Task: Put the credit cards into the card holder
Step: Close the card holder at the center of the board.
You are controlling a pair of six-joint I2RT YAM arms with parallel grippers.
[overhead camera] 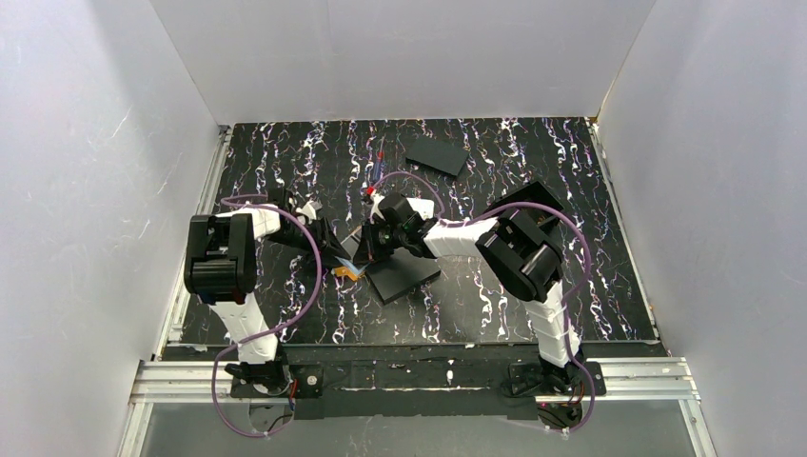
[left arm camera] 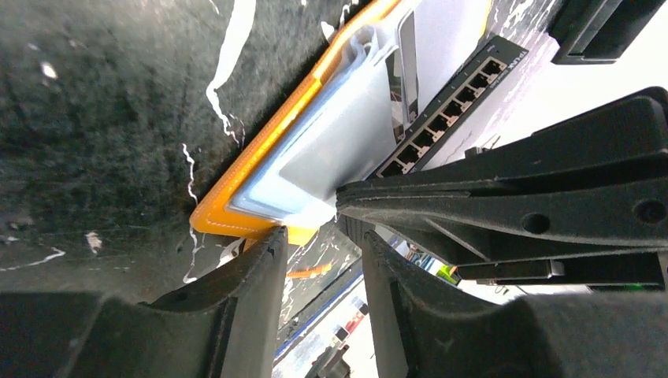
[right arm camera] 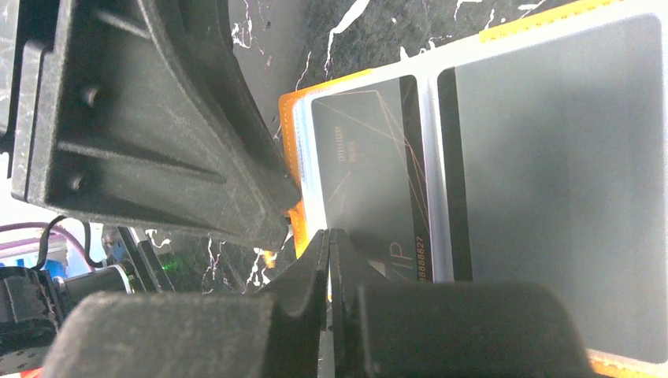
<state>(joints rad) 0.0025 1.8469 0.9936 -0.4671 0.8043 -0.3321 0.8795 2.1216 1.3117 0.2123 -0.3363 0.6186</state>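
From their bases at the table's [overhead camera: 285, 162] near edge, both arms lean forward and bend inward, meeting at mid-table. The left claw [left arm camera: 323, 236] is angled down, its fingers partly apart, tips at the orange edge of the card holder [left arm camera: 315, 150]. The holder lies open on the table, partly over a flat black rectangle [overhead camera: 409, 274]. The right claw [right arm camera: 329, 236] reaches in from the opposite side, fingers pressed together, tips touching a dark credit card [right arm camera: 362, 157] in the holder's pocket.

card holder [overhead camera: 349, 270] between left tool [left arm camera: 323, 252] and right tool [right arm camera: 329, 244] | card [right arm camera: 366, 173] in holder
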